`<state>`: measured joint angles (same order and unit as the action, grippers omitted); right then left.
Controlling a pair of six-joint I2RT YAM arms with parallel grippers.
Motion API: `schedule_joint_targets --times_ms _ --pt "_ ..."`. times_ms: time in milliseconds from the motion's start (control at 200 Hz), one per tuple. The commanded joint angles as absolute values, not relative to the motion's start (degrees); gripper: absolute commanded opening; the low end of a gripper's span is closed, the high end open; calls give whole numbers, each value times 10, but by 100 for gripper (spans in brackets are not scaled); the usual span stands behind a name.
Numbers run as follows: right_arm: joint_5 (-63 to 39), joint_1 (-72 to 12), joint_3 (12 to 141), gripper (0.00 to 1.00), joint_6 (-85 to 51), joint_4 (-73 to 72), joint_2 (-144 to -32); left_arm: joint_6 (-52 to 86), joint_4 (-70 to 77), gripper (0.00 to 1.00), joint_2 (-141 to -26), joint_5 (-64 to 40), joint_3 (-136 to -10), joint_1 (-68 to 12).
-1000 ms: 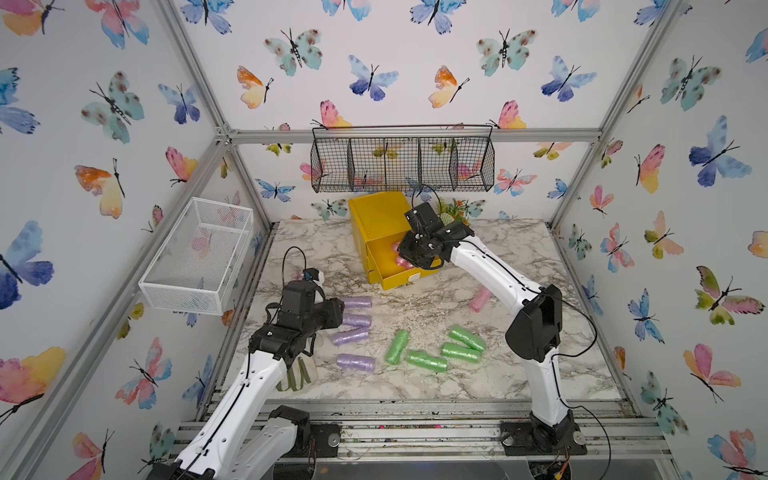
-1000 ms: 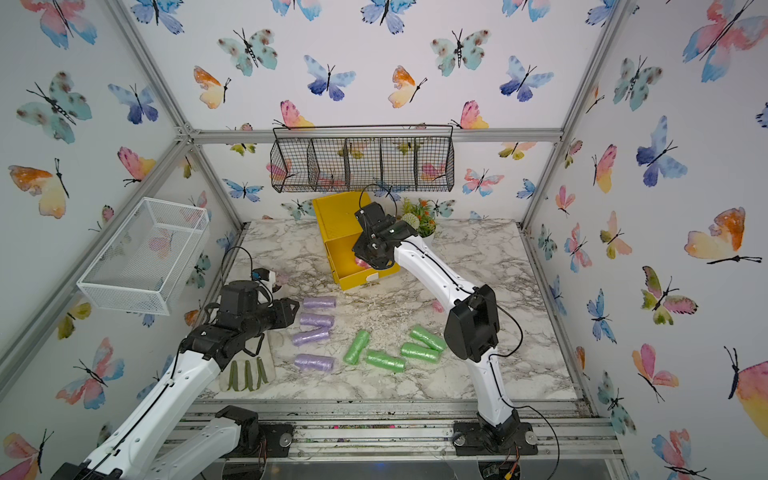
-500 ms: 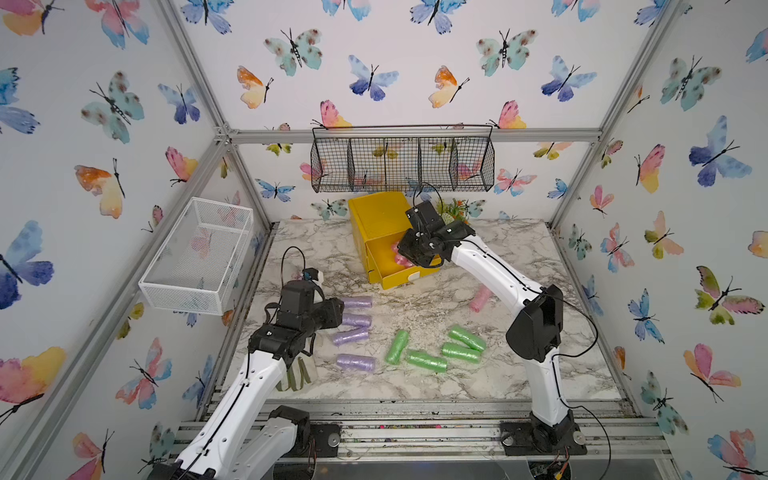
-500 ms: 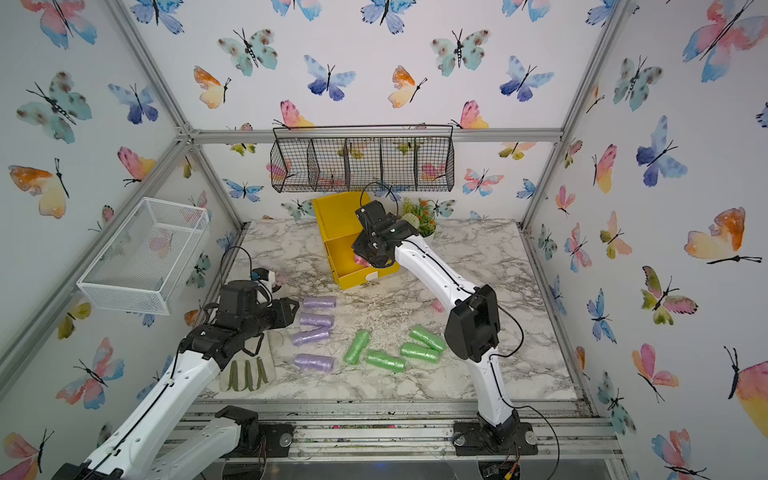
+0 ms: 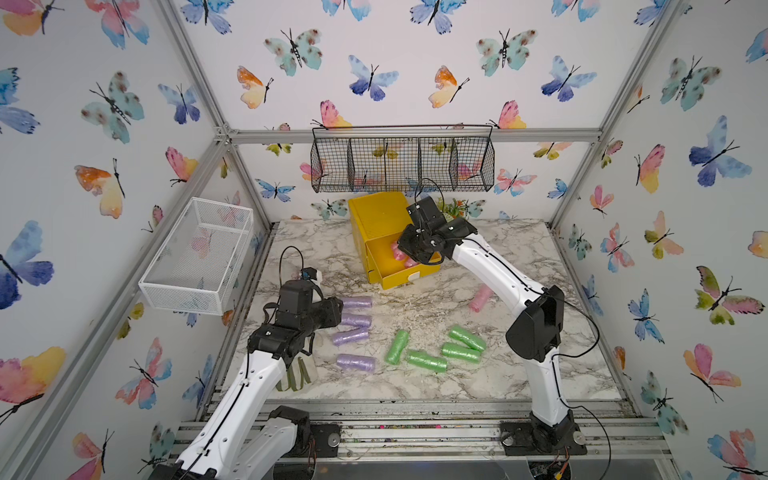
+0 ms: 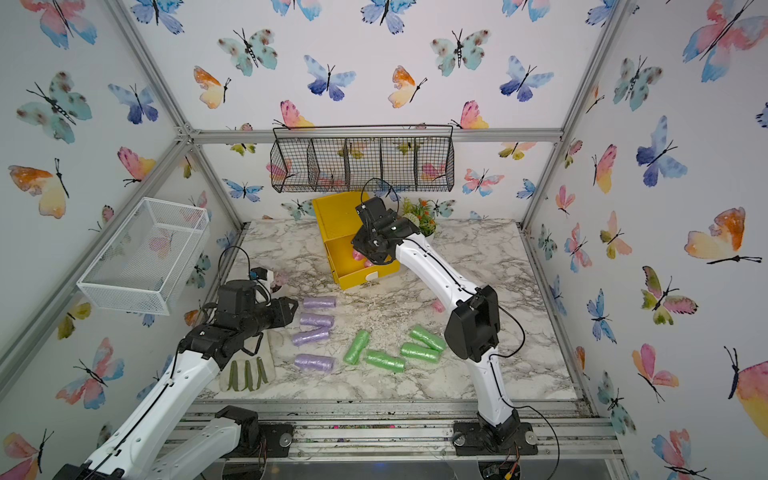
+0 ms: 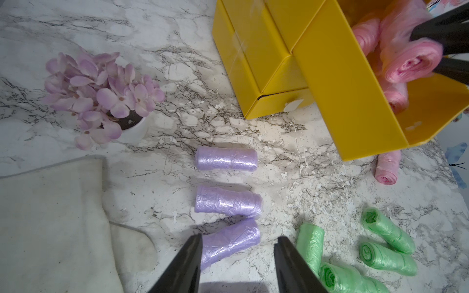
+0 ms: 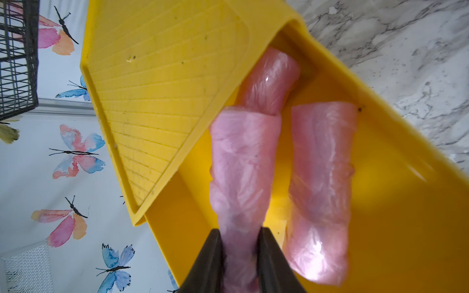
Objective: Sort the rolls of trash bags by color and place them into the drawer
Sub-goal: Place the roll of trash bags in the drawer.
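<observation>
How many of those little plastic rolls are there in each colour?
Lilac purple crinkly plastic rolls: 4, on the marble table
Bright green plastic rolls: 4, on the table
Pale pink plastic rolls: 4 (2 lying in the open yellow plastic drawer, 1 in the jaws of the right gripper over it, 1 on the table)
Total: 12

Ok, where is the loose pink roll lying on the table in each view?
Top view: loose pink roll on the table beside the right arm.
Top view: loose pink roll partly behind that arm.
Left wrist: loose pink roll just outside the open yellow drawer's front.
Right wrist: not in it.
Shared landmark: that drawer.
</observation>
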<state>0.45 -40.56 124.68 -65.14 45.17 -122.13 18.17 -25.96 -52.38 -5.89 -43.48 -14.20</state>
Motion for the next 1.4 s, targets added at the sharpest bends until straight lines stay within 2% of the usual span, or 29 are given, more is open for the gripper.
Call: schedule_joint_targets --times_ms 0,225,380,626,1031,1396 --pt "14 -407 1222 26 -667 438 -1201 174 -254 51 -524 -70 -432 -137" --pt "62 -412 1153 26 -727 407 -1141 174 -254 51 -524 -70 -432 -136" --pt "99 -418 1217 25 -750 452 -1164 174 -254 51 -525 -70 -432 -135" --pt "79 -418 1273 27 -777 472 -1213 174 -255 51 -525 -69 -431 -135" --pt "90 -418 1250 28 -786 475 -1220 174 -255 51 -523 -70 -432 -134" --pt "86 -418 1253 35 -772 477 -1239 174 -255 51 -521 -69 -432 -133"
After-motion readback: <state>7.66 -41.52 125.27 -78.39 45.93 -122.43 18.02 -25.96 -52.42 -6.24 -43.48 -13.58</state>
